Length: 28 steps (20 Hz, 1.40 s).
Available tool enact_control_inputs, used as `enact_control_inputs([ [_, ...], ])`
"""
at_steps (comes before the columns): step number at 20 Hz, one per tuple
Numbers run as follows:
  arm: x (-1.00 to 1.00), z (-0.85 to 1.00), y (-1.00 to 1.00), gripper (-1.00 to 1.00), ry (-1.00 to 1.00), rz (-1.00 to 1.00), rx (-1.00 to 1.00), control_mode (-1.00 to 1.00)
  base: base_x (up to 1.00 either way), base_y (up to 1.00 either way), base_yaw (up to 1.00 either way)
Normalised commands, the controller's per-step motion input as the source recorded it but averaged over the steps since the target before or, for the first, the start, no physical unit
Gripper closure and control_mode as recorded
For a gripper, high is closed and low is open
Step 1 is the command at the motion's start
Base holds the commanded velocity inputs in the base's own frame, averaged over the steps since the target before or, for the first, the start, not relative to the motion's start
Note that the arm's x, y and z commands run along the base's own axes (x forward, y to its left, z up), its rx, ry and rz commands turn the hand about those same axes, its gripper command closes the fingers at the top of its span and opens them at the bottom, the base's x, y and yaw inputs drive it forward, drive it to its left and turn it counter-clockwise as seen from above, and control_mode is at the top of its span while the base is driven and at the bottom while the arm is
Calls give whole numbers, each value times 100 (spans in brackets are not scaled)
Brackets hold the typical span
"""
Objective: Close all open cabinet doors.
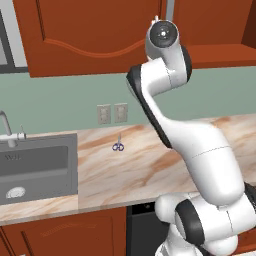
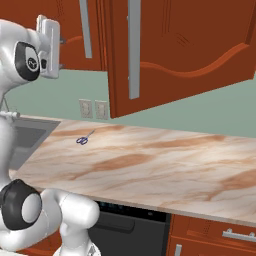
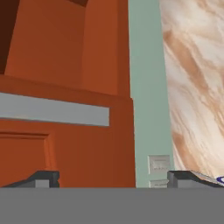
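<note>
One cabinet door (image 2: 175,55) stands swung out over the counter, its long silver handle (image 2: 134,50) on the near edge. In the left base view the inside of its cabinet is right of my wrist. A second cabinet door (image 2: 70,30) to its left lies flat to the wall, and its face (image 1: 90,35) fills the upper left there. My gripper (image 2: 59,47) is raised beside this second door. In the hand view my gripper (image 3: 113,179) is open, its fingertips (image 3: 43,178) wide apart with nothing between them, facing a door and its silver bar handle (image 3: 52,109).
A marble counter (image 1: 140,165) runs below with small blue scissors (image 1: 118,146) near the wall outlets (image 1: 112,113). A steel sink (image 1: 35,167) with a faucet (image 1: 6,127) is at the left. A dark dishwasher front (image 2: 130,222) sits under the counter.
</note>
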Motion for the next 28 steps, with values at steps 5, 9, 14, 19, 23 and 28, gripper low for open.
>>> enact_control_inputs([
  [5,-65,0,0,-100,-8,0,1,-100,0,0,0],
  [9,-65,0,0,-100,-2,0,0,-100,0,0,0],
  [14,-54,0,-2,-100,0,-2,0,-100,0,0,0],
  [19,-47,0,-15,-100,0,-27,0,-100,0,0,0],
  [23,-50,0,-19,-100,0,-33,0,-100,0,0,0],
  [28,-45,0,-17,-100,0,-31,0,-100,0,0,0],
])
